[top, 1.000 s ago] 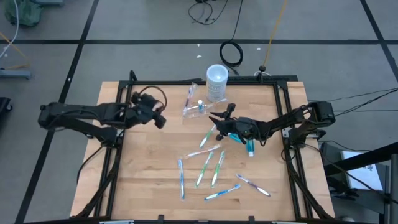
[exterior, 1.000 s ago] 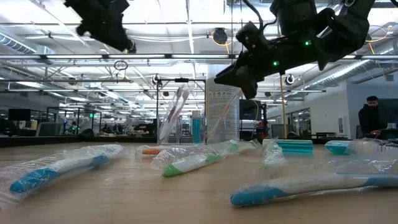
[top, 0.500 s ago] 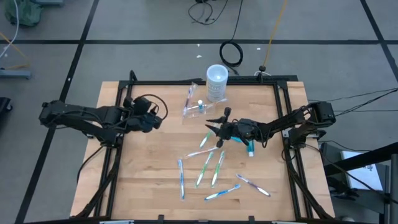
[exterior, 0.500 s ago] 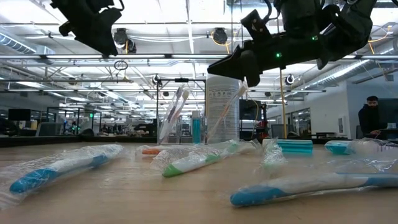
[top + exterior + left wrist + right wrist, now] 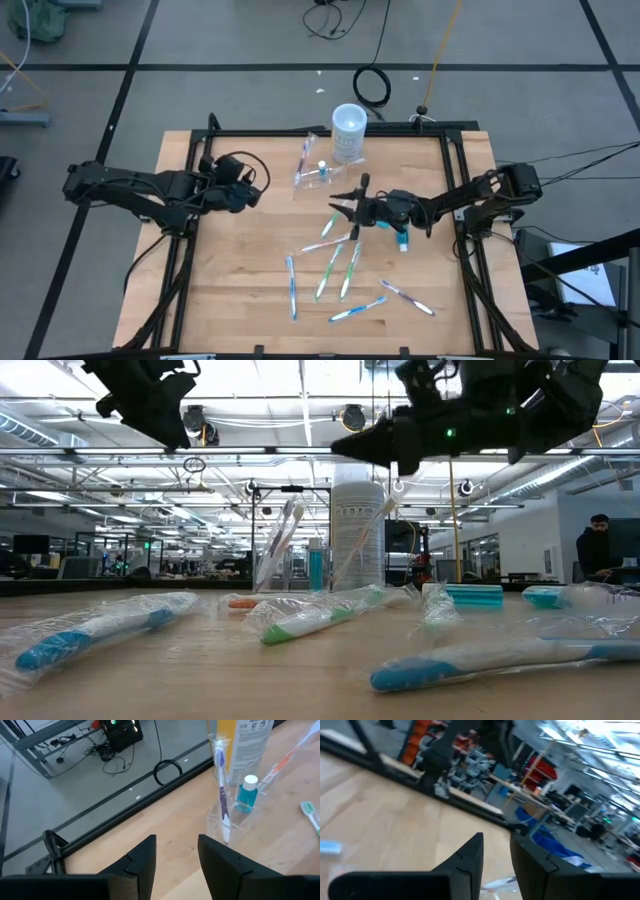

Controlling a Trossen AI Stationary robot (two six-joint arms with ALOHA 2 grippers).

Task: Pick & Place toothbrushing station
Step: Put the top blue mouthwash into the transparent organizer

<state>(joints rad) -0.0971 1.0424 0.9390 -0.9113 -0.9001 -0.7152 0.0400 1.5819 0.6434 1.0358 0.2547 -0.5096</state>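
Wrapped blue/green plastic toothbrushes (image 5: 331,270) lie scattered on the wooden table (image 5: 230,290), nearest the front edge. Right gripper (image 5: 345,200) hovers mid-table, fingers parted, empty. Left gripper (image 5: 258,185), fingers apart, empty, waits at left. Clear compartmented plastic toothbrushing station (image 5: 312,172) stands beyond, beside white cup (image 5: 348,132). Judgement: pick not yet begun; grasp and placement outstanding.

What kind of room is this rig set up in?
Probably an industrial lab or workshop: the wooden table stands on a grey concrete floor with a loose cable coil, and the low view shows ceiling strip lights and shelving behind.
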